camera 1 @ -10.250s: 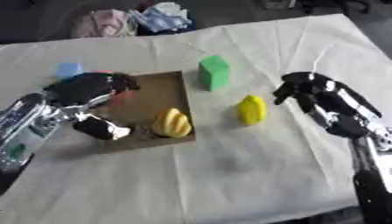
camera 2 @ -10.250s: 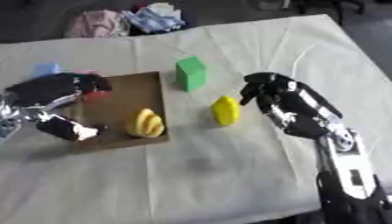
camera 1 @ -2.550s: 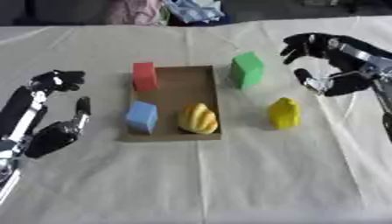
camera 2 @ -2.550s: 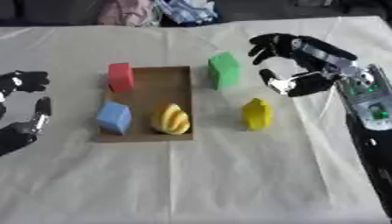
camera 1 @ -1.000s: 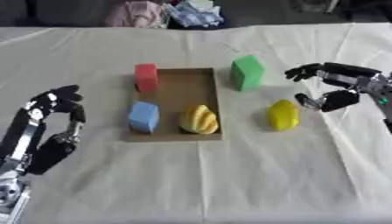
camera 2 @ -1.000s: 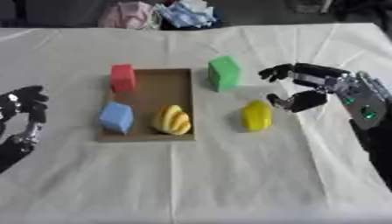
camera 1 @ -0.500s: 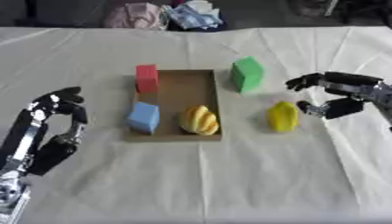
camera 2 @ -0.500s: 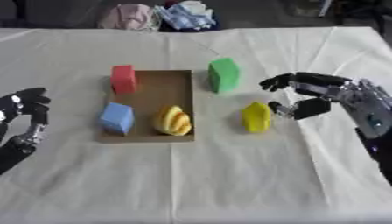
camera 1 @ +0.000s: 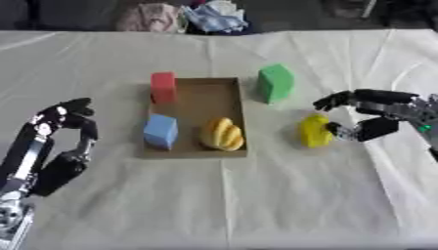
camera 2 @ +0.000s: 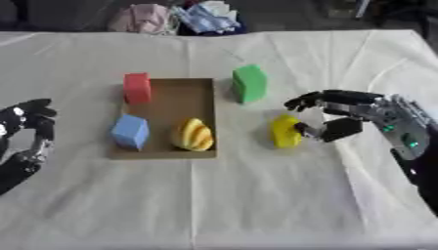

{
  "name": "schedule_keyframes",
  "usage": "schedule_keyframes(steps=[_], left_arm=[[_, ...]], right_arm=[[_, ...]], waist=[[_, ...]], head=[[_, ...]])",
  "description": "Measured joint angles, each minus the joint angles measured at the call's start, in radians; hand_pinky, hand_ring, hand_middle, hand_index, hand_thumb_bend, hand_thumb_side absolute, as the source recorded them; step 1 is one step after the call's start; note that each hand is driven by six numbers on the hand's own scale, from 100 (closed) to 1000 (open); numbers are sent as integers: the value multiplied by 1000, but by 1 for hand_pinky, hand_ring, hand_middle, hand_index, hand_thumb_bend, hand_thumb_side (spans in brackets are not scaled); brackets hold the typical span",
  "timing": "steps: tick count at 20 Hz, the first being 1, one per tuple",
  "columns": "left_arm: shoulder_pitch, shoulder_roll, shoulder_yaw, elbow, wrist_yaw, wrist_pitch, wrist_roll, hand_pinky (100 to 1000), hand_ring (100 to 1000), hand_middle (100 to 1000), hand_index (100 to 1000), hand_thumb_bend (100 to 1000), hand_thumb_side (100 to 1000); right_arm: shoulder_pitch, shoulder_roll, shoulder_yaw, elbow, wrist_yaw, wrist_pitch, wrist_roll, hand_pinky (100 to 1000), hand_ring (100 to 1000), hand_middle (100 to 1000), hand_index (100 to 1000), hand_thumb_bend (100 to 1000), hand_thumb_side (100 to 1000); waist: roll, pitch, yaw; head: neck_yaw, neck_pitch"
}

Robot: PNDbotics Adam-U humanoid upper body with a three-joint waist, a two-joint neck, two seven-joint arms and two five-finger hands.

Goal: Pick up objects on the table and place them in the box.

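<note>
White cloth covers the desk point(camera 1: 256, 205); crumpled clothes point(camera 1: 192, 17) lie beyond the box point(camera 1: 214, 100). Right of the box, the right hand point(camera 2: 359, 119) spreads its fingers around the yellow object point(camera 2: 284, 131), grasping nothing. The left hand point(camera 1: 60, 141) rests released, left of the box.

Blurred cloth heap point(camera 1: 192, 17) at far edge; left hand point(camera 2: 24, 128) partly cropped.

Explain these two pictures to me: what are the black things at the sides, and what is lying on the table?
Both pictures come from two camera eyes in a robot's head, looking down at a cloth-covered table. The black things are its hands. The left hand rests open, holding nothing. The right hand reaches with spread fingers around a yellow object, not yet lifting it. A flat brown box holds a red block, a blue block and a yellow-orange ridged object. A green block stands beside the box.
</note>
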Motion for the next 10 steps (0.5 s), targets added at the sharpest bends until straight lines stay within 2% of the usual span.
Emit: schedule_keyframes(steps=[6,10], left_arm=[[0,0,0,0,-3,3,-4,717,677,681,873,100,709],[0,-1,0,0,-4,4,-5,717,677,681,873,100,709]], right_arm=[[0,11,6,-1,27,0,0,898,869,868,983,100,619],[0,16,14,-2,44,0,0,898,867,851,968,100,490]], waist=[[-1,0,1],[-4,0,1]], head=[[0,0],[0,0]])
